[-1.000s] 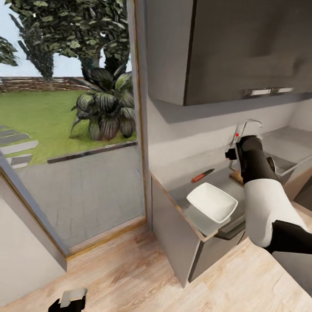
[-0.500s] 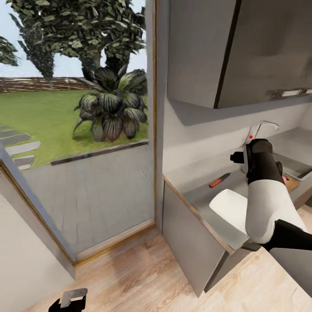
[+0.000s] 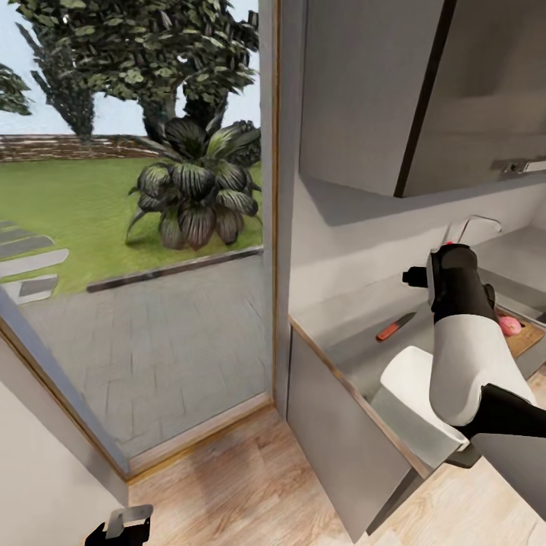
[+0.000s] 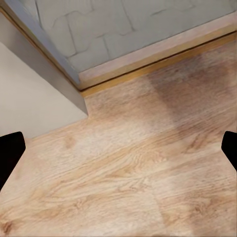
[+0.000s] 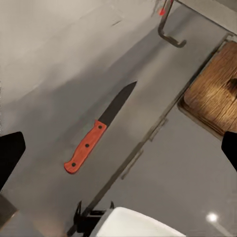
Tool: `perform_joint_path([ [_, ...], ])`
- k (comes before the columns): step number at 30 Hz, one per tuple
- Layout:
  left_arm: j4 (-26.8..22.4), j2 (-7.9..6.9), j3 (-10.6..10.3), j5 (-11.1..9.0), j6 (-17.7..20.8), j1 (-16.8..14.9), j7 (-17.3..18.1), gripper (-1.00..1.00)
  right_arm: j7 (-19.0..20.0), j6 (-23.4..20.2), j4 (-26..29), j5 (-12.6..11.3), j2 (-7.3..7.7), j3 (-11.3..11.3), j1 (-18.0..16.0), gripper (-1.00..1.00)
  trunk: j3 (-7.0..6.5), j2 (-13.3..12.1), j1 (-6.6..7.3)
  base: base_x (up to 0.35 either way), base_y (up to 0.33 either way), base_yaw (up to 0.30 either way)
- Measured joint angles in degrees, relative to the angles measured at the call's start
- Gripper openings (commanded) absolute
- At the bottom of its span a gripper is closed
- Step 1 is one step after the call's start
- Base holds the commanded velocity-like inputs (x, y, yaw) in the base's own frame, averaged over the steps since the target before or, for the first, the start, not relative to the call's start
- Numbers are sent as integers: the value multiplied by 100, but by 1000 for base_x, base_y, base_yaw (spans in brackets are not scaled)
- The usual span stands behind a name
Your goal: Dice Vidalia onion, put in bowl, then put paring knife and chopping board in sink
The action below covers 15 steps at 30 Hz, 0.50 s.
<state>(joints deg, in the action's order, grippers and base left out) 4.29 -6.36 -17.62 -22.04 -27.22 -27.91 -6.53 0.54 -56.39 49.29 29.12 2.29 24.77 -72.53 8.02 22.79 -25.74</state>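
Onion (image 3: 509, 326) already sits on chopping board (image 3: 525, 338), dicing and the rest pending; right claw (image 5: 118, 148) spread wide and empty, paring knife (image 5: 100, 128) on bench (image 5: 54, 74) directly below it.

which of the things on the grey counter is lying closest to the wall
The slim paring knife with the reddish handle. It lies on the grey countertop nearer the wall than the white bowl at the front edge.

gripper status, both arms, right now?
Left gripper: open, empty, over the pale wooden floor.
Right gripper: open, empty, above the red-handled, dark-bladed paring knife lying on the grey countertop.
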Motion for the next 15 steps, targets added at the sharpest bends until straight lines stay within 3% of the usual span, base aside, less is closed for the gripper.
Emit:
perform_joint_path([
  [6,2,4,0,0,0,1,0,100,0,-7,-39,-2,-31,458,0,100,0,0,0,5,0,0],
  [9,4,7,0,0,0,2,0,100,2,-3,-223,-11,-120,653,1,100,0,0,0,0,0,0],
  [15,3,9,0,0,0,-3,0,100,-24,0,-401,-447,-486,743,2,100,0,0,0,0,0,0],
])
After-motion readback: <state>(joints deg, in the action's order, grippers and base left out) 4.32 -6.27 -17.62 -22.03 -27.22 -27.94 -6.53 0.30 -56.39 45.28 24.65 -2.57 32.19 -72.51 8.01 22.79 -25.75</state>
